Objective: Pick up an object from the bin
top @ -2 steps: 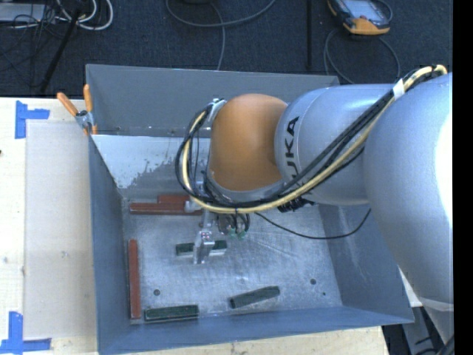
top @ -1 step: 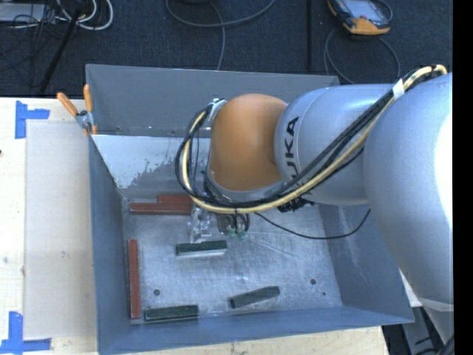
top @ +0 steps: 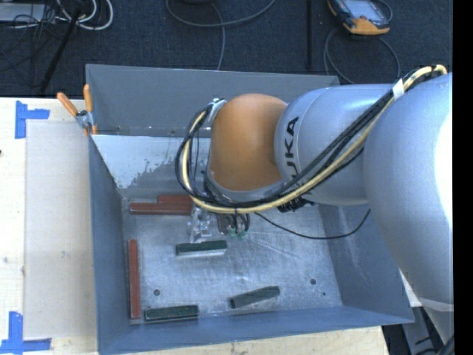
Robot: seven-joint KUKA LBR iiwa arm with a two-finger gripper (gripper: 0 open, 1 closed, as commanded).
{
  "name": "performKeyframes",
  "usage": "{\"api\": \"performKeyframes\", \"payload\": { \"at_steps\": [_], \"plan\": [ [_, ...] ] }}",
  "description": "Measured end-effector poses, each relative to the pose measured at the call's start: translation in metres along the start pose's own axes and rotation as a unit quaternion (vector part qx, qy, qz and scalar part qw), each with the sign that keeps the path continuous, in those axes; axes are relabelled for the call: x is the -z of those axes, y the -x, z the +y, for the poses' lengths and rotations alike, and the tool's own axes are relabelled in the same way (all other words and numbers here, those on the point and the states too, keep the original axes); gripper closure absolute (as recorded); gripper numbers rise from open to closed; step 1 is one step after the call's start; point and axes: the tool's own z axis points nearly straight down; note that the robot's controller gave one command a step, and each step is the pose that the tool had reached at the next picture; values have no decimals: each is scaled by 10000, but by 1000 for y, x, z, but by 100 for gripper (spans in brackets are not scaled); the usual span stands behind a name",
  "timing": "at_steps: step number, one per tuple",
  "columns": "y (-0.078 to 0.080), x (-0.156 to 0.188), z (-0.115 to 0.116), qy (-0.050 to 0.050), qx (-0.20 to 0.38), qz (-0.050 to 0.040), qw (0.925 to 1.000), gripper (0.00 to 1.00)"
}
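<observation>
My gripper [top: 201,230] reaches down below the orange cover in the middle of the bin, its fingertips right at a dark green flat bar [top: 201,249] lying on the floor. The fingertips touch or hover just over the bar's upper edge. A reddish-brown flat bar [top: 160,205] lies just to the upper left of the gripper, against the back slope.
A long reddish-brown bar [top: 134,278] lies along the left wall. A dark green bar [top: 171,313] rests at the front wall, and a dark grey bar [top: 254,297] lies slanted at the front middle. The arm covers the bin's right side.
</observation>
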Motion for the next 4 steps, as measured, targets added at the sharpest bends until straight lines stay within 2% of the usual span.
{"api": "performKeyframes", "payload": {
  "at_steps": [1, 2, 3, 4],
  "plan": [
    [2, 31, -60, -8, -11, -11, 10000, 0],
    [1, 30, -60, -6, -11, -7, 10000, 0],
    [24, -60, -65, 8, 270, -80, 9996, 100],
    [24, -60, -65, 9, 268, -80, 9996, 100]
  ]
}}
